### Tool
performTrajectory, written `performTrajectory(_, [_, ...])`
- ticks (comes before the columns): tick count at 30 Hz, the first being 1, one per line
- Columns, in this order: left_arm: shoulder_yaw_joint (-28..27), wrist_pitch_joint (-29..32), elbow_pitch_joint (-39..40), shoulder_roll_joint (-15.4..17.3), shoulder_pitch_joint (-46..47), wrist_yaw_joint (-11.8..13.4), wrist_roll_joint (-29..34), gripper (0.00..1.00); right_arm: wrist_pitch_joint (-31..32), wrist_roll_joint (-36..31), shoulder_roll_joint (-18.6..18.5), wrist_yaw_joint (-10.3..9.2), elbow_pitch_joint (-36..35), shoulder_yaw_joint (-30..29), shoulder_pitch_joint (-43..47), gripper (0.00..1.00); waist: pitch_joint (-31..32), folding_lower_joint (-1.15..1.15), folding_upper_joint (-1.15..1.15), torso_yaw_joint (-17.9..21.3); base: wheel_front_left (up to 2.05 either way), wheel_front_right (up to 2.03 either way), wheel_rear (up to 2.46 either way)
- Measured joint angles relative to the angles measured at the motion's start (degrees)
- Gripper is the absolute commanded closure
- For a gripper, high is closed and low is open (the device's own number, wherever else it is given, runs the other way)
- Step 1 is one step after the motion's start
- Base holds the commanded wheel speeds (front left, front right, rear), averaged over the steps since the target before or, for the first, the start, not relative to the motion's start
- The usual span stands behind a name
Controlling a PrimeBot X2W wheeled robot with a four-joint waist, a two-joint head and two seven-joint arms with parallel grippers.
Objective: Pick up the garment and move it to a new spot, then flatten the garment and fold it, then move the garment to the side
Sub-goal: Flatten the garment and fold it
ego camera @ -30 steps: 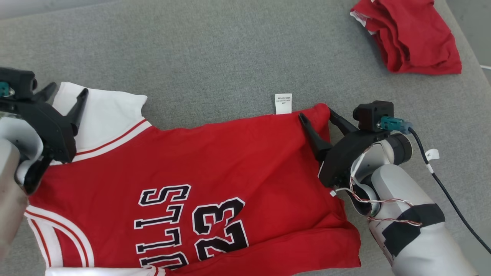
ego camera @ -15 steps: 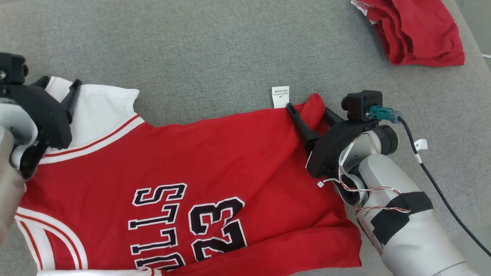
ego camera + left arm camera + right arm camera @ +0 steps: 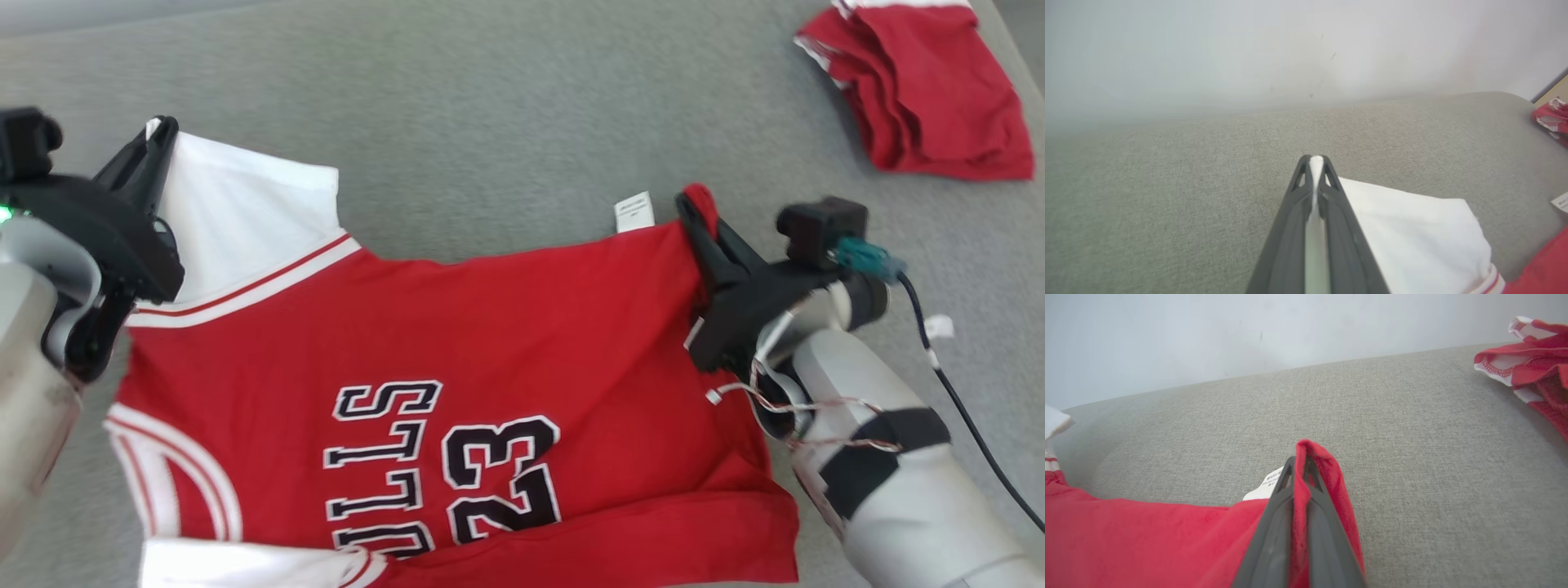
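The garment [image 3: 490, 327] is a red basketball jersey with white sleeves and black "BULLS 23" lettering, spread on the grey cushion. My left gripper [image 3: 159, 131] is shut on the far corner of its white sleeve [image 3: 1412, 228]; white cloth shows pinched between the dark fingers [image 3: 1331, 212]. At the right, my right gripper [image 3: 690, 204] is shut on the red hem corner [image 3: 1316, 457], and red cloth sticks up between its fingers [image 3: 1323, 522]. A white care label [image 3: 634, 212] hangs beside that corner.
Another red garment [image 3: 931, 90] lies crumpled at the far right of the grey cushion [image 3: 490, 122]. A pale wall [image 3: 1249, 335] rises behind the cushion. A black cable [image 3: 963, 416] trails from my right wrist.
Both grippers have closed, the left on the white sleeve corner and the right on the red hem corner. The head camera has shifted, so the whole picture sits differently.
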State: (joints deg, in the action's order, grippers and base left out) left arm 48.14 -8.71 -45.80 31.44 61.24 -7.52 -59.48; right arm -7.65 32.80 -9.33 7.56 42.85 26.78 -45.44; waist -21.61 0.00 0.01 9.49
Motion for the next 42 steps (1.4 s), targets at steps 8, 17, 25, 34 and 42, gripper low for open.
performTrajectory(8, [-1.4, -5.5, 12.3, 4.6, -7.7, 0.0, -3.7, 1.00, -3.9, 3.0, -5.4, 0.00, -5.5, 2.6, 6.7, 1.00, 3.3, 0.00, 0.00, -3.9, 0.00, 0.00, 0.00])
performTrajectory(17, [-12.2, -6.4, 31.8, 5.4, -27.2, 4.9, -3.0, 1.00, -6.0, 8.0, -11.4, 0.00, -13.6, 2.4, 17.4, 1.00, 7.8, -0.01, -0.01, -6.9, 0.00, 0.00, 0.00])
performTrajectory(25, [-20.9, -6.4, 41.8, 1.0, -46.9, 9.6, 2.4, 1.00, -6.7, 10.7, -12.9, 0.00, -18.3, -0.8, 26.1, 1.00, 10.5, -0.02, -0.01, -9.1, 0.00, 0.00, 0.00])
performTrajectory(34, [-25.5, -6.4, 44.5, -5.9, -60.2, 9.6, 5.7, 1.00, -7.1, 11.5, -13.0, 0.00, -23.3, -4.2, 35.9, 1.00, 12.0, -0.02, -0.01, -10.2, 0.00, 0.00, 0.00])
performTrajectory(42, [-30.0, -6.4, 40.2, -8.5, -62.8, 9.1, 10.3, 0.00, -6.5, 11.0, -12.5, 0.00, -25.8, -7.3, 41.2, 0.00, 12.4, -0.01, -0.01, -10.0, 0.00, 0.00, 0.00])
